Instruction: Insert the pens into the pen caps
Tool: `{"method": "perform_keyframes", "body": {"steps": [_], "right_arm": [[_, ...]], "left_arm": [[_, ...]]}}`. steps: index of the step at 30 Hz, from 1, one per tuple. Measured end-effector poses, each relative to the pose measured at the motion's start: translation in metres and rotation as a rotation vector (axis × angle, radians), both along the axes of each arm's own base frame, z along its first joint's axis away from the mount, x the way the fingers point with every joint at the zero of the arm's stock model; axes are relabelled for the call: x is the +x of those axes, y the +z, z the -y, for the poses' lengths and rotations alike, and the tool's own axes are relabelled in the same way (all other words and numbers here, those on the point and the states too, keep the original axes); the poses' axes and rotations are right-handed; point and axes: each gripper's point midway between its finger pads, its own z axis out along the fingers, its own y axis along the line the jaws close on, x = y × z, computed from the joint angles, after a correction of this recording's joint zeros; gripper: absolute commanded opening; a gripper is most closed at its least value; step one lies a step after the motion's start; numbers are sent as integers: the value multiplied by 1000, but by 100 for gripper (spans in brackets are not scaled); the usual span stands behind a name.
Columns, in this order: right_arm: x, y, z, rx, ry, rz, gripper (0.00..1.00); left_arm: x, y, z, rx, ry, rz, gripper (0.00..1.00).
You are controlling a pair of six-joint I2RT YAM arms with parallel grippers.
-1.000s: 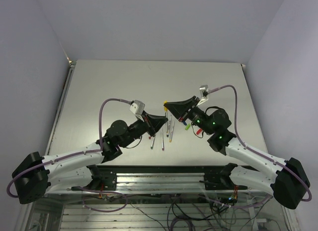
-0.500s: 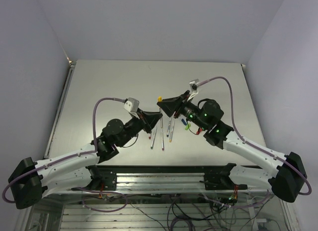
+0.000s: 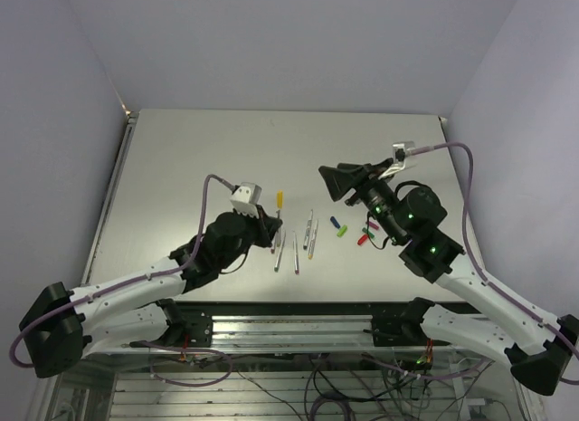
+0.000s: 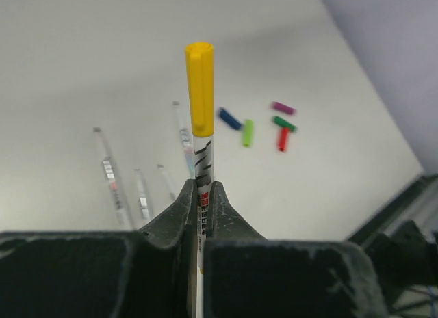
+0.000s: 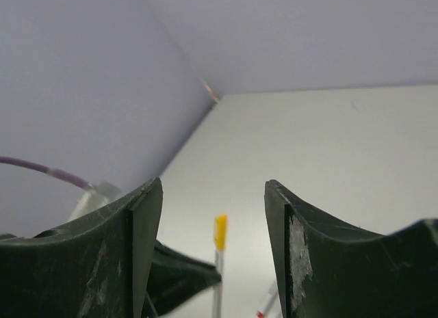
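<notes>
My left gripper (image 4: pixel 202 188) is shut on a silvery pen (image 4: pixel 203 164) that points up and away and wears the yellow cap (image 4: pixel 199 89). From above, this pen with its yellow cap (image 3: pixel 280 199) sticks out of the left gripper (image 3: pixel 270 224). My right gripper (image 3: pixel 327 178) hangs open and empty to its right, clear of the cap. In the right wrist view the yellow cap (image 5: pixel 220 230) shows between the open right gripper (image 5: pixel 213 188) fingers, farther off. Several bare pens (image 3: pixel 295 253) lie on the table. Blue (image 4: pixel 229 118), light green (image 4: pixel 247 132), magenta (image 4: pixel 282 108), dark green (image 4: pixel 284 123) and red (image 4: pixel 282 137) caps lie together.
The grey table (image 3: pixel 208 158) has walls on the left, back and right. The loose caps (image 3: pixel 364 240) lie under the right arm's forearm. A purple cable (image 3: pixel 210 190) loops over the left wrist.
The right gripper has opened, let go of the yellow cap and drawn back to the right. The left gripper keeps the pen, now capped, and has sunk slightly.
</notes>
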Motion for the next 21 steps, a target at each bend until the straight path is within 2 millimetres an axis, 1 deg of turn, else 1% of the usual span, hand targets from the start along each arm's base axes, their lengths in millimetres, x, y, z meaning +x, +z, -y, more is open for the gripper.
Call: {"method": "perform_keyframes", "body": {"steps": [2, 4, 5, 7, 9, 11, 13, 15, 17, 21], "right_arm": [[2, -18, 10, -31, -52, -53, 60], [6, -38, 18, -74, -95, -110, 61], [7, -52, 22, -101, -120, -150, 60], [7, -72, 29, -141, -152, -204, 61], [5, -94, 36, -174, -178, -254, 60], [1, -113, 44, -198, -197, -294, 61], [-3, -129, 50, -215, -211, -325, 61], [-6, -139, 54, -227, -222, -349, 61], [-6, -143, 56, -234, -228, -360, 61], [-6, -148, 58, -245, -242, -375, 61]], "left_arm": [[15, -7, -9, 44, 58, -27, 7], [36, -14, -22, 79, 123, -57, 7], [49, -18, -30, 95, 162, -75, 7], [70, -28, -48, 130, 232, -113, 7], [87, -40, -60, 172, 281, -154, 7], [104, -52, -68, 218, 315, -198, 7], [116, -62, -71, 256, 329, -229, 7], [130, -68, -70, 283, 332, -251, 7], [146, -75, -66, 303, 331, -275, 7], [173, -91, -67, 344, 346, -322, 7]]}}
